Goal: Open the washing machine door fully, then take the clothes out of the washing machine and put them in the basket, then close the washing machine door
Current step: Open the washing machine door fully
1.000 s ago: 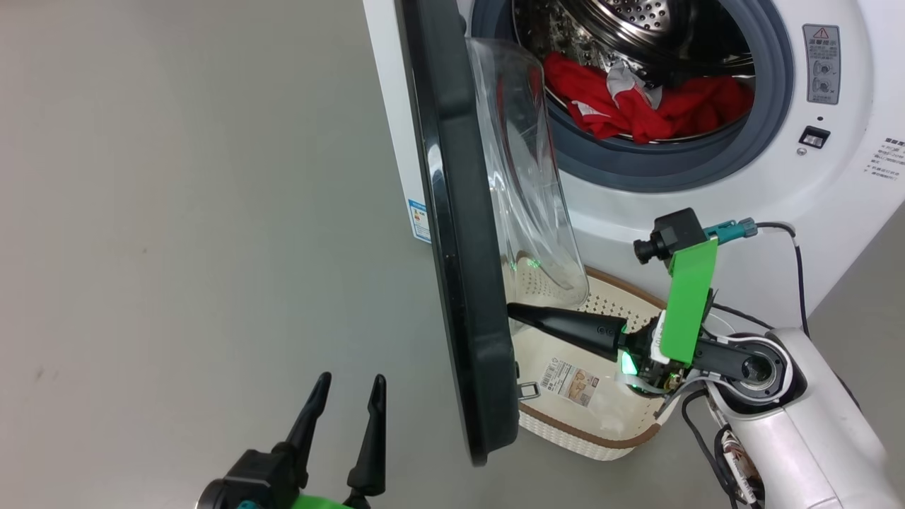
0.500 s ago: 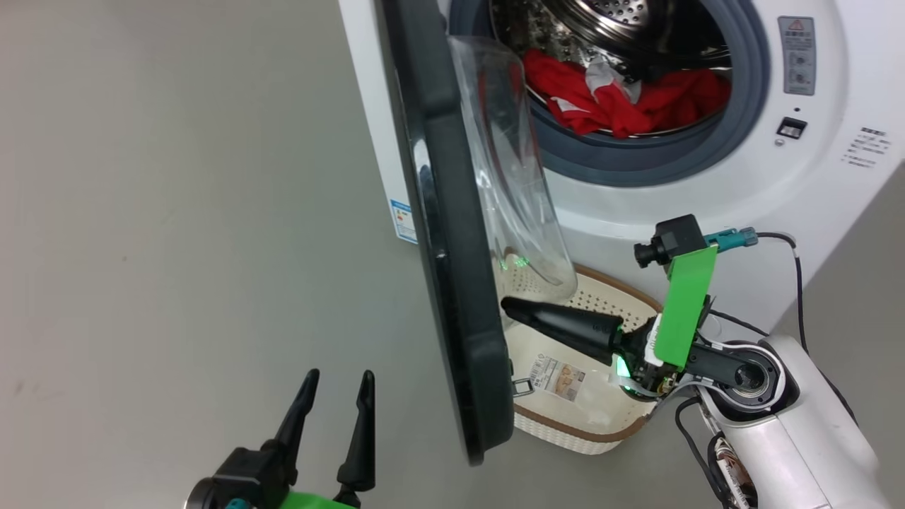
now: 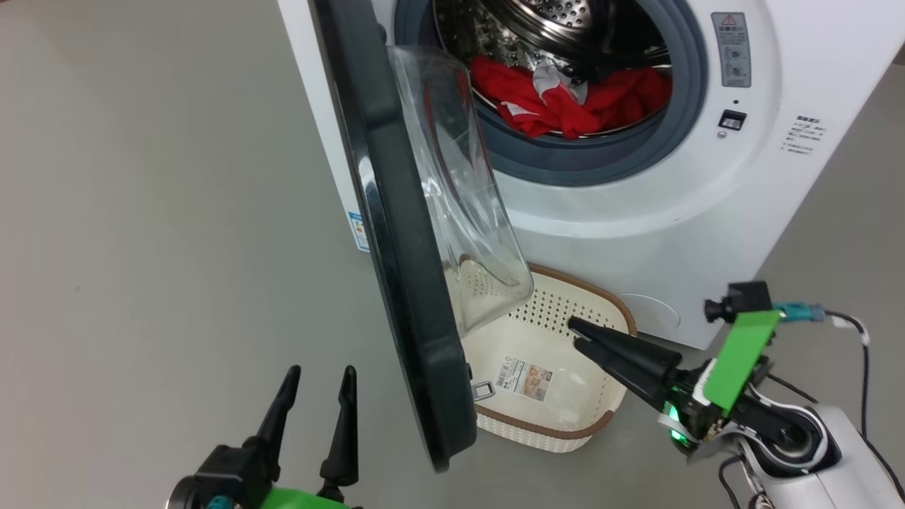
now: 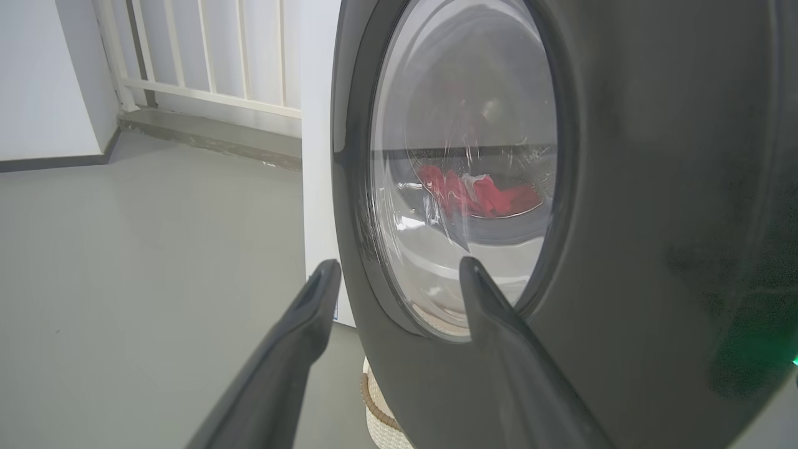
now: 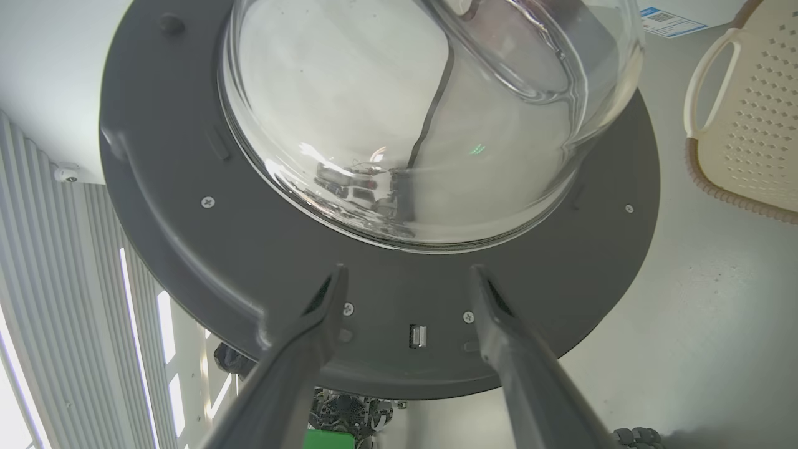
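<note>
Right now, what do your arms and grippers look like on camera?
Both the left gripper and right gripper have two long, tapering black fingers on a black base. The right wrist carries a bright green plate, a small black camera, a teal plug with a cable, and a green light; its forearm is white. Green shows behind the left gripper too.

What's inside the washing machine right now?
The clothes lie heaped on the drum floor, red with a white patch. Anything beneath the heap is hidden.
</note>
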Available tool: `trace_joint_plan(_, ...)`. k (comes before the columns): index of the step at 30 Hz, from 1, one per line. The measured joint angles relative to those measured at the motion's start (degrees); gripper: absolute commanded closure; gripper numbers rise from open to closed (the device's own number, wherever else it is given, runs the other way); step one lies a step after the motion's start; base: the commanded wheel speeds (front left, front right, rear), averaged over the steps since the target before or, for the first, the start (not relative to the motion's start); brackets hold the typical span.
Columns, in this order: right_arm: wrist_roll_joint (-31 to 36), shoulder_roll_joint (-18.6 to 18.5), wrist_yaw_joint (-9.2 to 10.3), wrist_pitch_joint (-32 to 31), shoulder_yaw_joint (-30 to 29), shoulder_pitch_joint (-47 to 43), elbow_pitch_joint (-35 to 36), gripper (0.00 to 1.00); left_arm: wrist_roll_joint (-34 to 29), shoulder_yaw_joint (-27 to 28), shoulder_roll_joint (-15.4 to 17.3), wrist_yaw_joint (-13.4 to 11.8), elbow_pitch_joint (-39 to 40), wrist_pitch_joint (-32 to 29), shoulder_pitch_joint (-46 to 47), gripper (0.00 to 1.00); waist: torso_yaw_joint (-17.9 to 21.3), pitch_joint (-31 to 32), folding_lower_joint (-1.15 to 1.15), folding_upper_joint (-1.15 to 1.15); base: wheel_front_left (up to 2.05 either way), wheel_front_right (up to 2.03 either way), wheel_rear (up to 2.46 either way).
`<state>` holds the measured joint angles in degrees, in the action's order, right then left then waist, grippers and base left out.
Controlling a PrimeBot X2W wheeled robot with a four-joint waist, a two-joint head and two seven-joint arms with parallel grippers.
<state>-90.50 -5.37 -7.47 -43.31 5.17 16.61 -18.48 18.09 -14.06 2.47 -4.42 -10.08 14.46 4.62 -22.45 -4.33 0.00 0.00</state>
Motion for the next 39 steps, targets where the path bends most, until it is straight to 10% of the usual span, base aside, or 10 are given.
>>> trace_joint_plan(17, 9.0, -3.3, 0.01, 16.7, -0.1, -8.3, 0.4, 0.00, -0.6, 1.7, 0.0, 0.9, -0.3, 0.0, -0.4, 0.00, 2.4, 1.0, 0.00, 0.00, 0.00, 0.00, 0.00)
trace_joint_plan(39, 20.8, -16.6, 0.00, 56.6, 26.3, -8.0, -4.2, 0.00, -1.0, 2.4, 0.0, 1.5, -1.2, 0.0, -1.4, 0.00, 3.3, 2.1, 0.00, 0.00, 0.00, 0.00, 0.00)
